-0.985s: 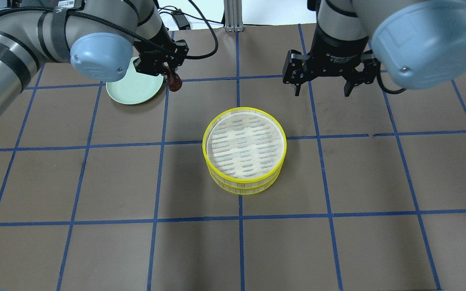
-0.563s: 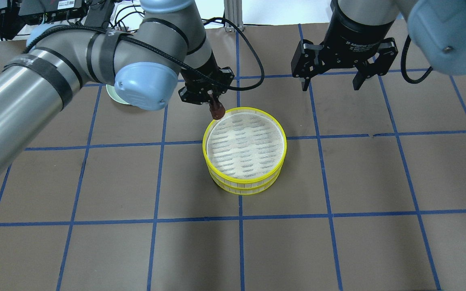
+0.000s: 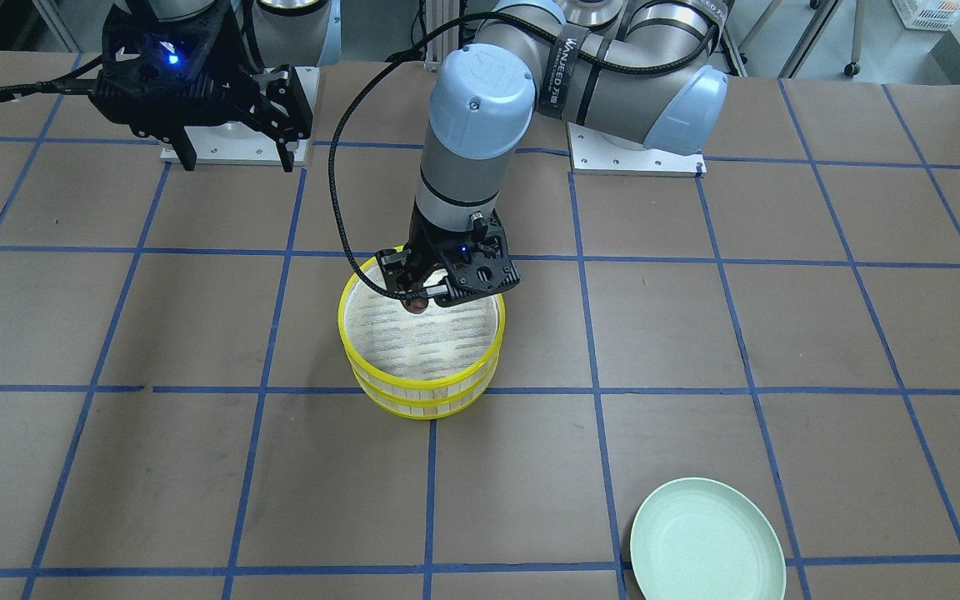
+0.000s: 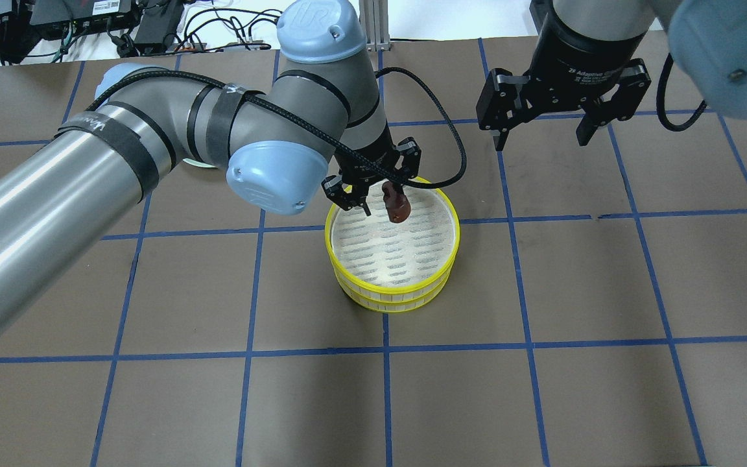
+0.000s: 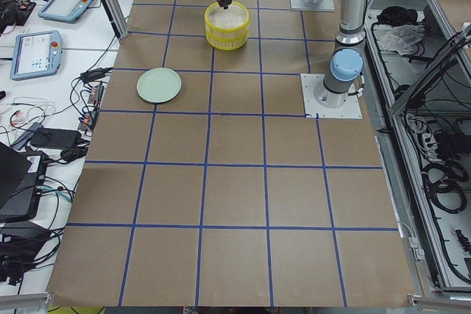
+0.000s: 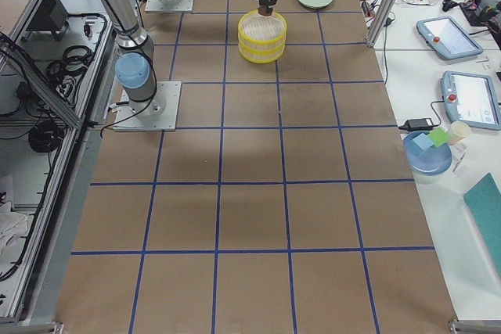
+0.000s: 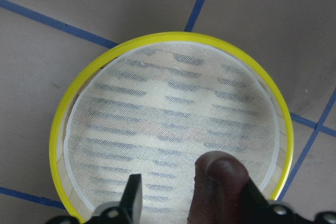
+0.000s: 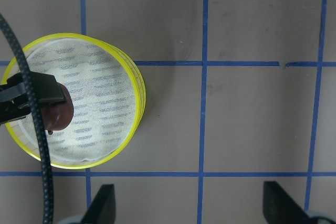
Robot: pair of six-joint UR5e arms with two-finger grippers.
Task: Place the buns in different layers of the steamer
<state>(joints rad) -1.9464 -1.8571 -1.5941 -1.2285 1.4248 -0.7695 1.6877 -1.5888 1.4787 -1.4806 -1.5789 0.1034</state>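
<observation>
Two steamer trays are stacked mid-table, the top one (image 4: 456, 224) on the lower one (image 4: 390, 305), also in the front view (image 3: 423, 372). My left gripper (image 4: 379, 202) hangs over the top tray's far-left part. The dark reddish-brown bun (image 4: 398, 206) is just over the woven floor. In the left wrist view the bun (image 7: 218, 182) lies against one finger, the other finger (image 7: 134, 195) stands clear of it, so the jaws are open. My right gripper (image 4: 539, 133) is open and empty, raised beyond the trays to the right. The pale cream bun is not in view.
An empty pale green plate (image 3: 707, 542) lies on the table to the left of the trays, mostly hidden under my left arm in the overhead view. The brown table mat carries a blue tape grid (image 4: 386, 344). The left arm's black cable (image 4: 451, 162) loops near the tray's far rim.
My left arm carried the dark bun from beside the green plate to over the top tray, and its jaws have spread apart. My right gripper drifted slightly back and right.
</observation>
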